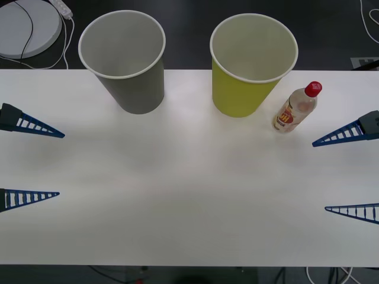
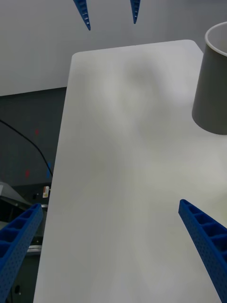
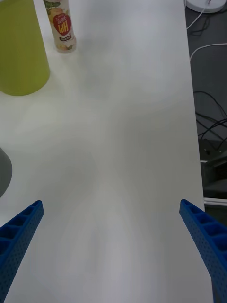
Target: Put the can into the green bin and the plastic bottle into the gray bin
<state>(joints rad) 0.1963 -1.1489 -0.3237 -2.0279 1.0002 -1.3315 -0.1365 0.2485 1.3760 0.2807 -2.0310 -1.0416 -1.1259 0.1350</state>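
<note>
Both grippers hover high at the table's (image 1: 189, 201) side edges with fingers spread wide and nothing between them. Right gripper (image 1: 349, 173) sits at the right edge; the bottle (image 1: 296, 107) stands upright just ahead of it and a little inward, nearer to its forward finger than to anything else on that side, but well clear of contact. Beside the bottle, farther inward from the right gripper, stands the green bin (image 1: 249, 65), upright with its mouth open (bottle and bin look very close, possibly touching at the base; I cannot tell which). The gray bin (image 1: 125, 59) is farther still from the right gripper, across the table's middle, and is the bin closest to the left gripper (image 1: 32, 163), standing ahead of it and inward.

From the left wrist camera, the left gripper (image 3: 111, 232) has its blue fingers at the two corners, and the green bin (image 3: 21, 52) and bottle (image 3: 62, 31) stand side by side at the far side of the table. From the right wrist camera, the right gripper (image 2: 111, 232) likewise has its fingers apart, with the gray bin (image 2: 213, 90) off to one side and the left gripper's tips (image 2: 109, 12) far across the table.
</note>
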